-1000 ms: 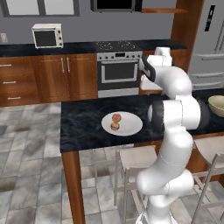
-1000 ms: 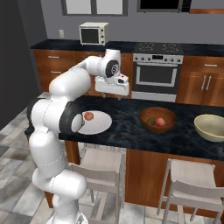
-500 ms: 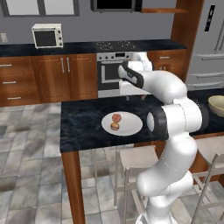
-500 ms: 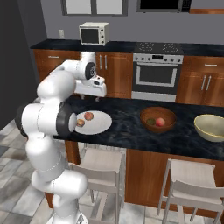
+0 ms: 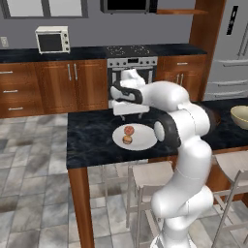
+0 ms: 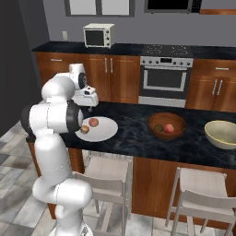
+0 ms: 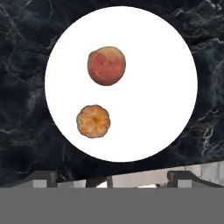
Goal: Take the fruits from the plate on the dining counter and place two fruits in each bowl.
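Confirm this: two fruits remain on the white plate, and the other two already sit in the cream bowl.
Wrong bowl. The right base view shows the other two fruits in the reddish-brown wooden bowl; the cream bowl looks empty. The white plate does hold two: a reddish-pink fruit and an orange one.

At frame centre-left, a round white plate point(image 6: 105, 130) holds a reddish-pink fruit point(image 6: 93, 122) and an orange-tan fruit point(image 6: 85, 129); right of it, the reddish-brown wooden bowl point(image 6: 166, 126) holds two fruits.

Behind my counter: microwave point(image 5: 53, 40) on the dark wall worktop point(image 6: 55, 47); steel oven point(image 6: 164, 81) with black cooktop point(image 5: 131, 49); wooden cabinets point(image 5: 55, 86); grey fridge point(image 5: 231, 46) at right. Before me: pale stools point(image 6: 201, 201). Grey tiled floor point(image 5: 34, 193).
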Available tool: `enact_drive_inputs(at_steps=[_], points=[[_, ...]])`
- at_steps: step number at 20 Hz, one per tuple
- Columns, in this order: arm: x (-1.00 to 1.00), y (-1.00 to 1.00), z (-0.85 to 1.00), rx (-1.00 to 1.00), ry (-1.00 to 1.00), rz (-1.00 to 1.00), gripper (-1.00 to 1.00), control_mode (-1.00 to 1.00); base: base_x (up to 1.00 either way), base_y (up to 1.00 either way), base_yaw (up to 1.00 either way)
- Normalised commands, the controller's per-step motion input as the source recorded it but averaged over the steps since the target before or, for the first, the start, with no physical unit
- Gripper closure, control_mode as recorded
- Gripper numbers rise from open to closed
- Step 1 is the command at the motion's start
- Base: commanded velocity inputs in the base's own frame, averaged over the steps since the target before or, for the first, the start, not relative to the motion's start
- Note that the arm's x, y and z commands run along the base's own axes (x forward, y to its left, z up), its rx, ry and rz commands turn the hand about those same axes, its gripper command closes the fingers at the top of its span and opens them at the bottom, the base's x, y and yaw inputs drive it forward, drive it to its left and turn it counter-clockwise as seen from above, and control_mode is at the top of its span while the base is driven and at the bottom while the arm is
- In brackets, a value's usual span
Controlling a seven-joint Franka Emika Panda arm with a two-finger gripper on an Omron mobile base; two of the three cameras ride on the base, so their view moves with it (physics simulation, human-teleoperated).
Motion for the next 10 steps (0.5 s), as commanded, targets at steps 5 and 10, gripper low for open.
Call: enact_drive_inputs(at_steps=[5, 10], points=[[0.52, -0.29, -0.14, 0.0, 0.02, -0.03, -1.0, -1.0, 0.0, 0.0, 0.0], [0.48, -0.27, -0.1, 0.02, 0.11, -0.05, -1.0, -1.0, 0.0, 0.0, 0.0]])
